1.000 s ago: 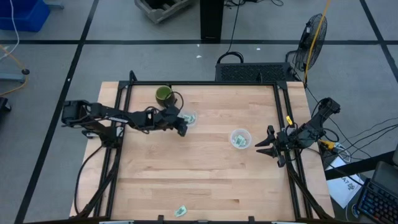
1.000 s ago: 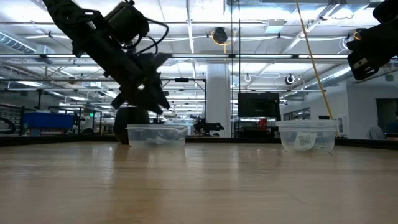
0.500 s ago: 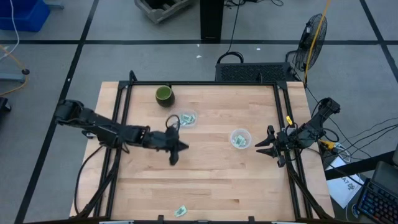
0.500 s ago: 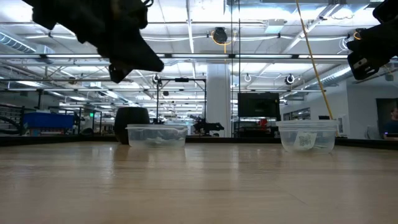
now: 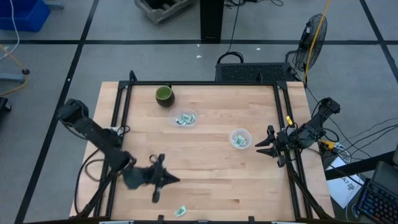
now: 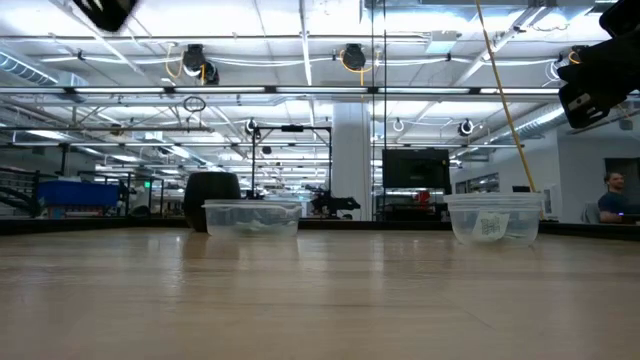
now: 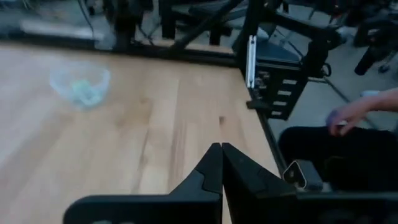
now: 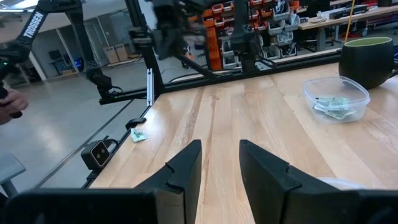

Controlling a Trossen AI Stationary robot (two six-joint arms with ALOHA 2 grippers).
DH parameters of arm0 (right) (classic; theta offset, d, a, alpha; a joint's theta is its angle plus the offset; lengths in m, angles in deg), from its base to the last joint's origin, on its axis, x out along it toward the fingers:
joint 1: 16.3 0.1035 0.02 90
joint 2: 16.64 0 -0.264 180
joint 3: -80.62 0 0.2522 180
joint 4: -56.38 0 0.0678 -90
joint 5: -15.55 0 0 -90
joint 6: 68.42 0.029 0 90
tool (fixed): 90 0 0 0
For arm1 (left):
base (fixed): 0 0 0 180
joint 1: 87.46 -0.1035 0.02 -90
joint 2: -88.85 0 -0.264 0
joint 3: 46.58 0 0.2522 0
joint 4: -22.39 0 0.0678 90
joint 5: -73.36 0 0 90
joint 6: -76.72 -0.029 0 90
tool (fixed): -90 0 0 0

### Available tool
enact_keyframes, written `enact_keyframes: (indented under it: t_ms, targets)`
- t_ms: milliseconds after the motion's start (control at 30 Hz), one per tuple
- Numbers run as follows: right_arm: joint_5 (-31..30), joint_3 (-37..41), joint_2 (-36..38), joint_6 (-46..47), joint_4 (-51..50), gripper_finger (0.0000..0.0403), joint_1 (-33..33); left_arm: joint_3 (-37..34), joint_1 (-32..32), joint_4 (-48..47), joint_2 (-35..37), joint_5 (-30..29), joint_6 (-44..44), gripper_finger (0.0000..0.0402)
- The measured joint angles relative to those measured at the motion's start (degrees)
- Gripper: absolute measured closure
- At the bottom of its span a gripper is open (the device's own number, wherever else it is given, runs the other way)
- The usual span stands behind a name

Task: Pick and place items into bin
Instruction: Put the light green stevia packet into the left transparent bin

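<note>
Left gripper moves high over the near-left part of the table, fingers pressed together w/ nothing between them, as the left wrist view shows. Just beyond it, near the front edge, lies one loose packet, pale green/white, flat on the wood, apart from the gripper; it also shows in the right wrist view close to the table edge. More packets lie inside the clear container toward the back centre-left, seen again in the low view and right wrist view; a dark green cup stands just behind it, near the back rail. A 2nd clear container stands right of centre, also w/ pale green packets in it; low view shows it upright, well apart from the first. Left wrist view shows one such container, blurred. Right gripper waits at the table's right edge beside the 2nd container, fingers apart w/ a moderate gap, holding nothing. Beyond the table edge a person's hand shows in the left wrist view, and another hand at the edge of the right wrist view.
</note>
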Motion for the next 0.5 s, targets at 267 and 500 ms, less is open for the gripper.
enact_keyframes:
  t_ms: [267, 500]
  targets:
    - [0.0, 0.0, 0.0, 0.0, 0.0, 0.0303, 0.0, 11.2, 7.4, -4.3, -11.4, -11.5, -8.0, 0.0397]
    - [0.0, 0.0, 0.0, 0.0, 0.0, 0.0303, 0.0, 27.6, 11.7, -30.3, -24.4, -14.6, 3.2, 0.0398]
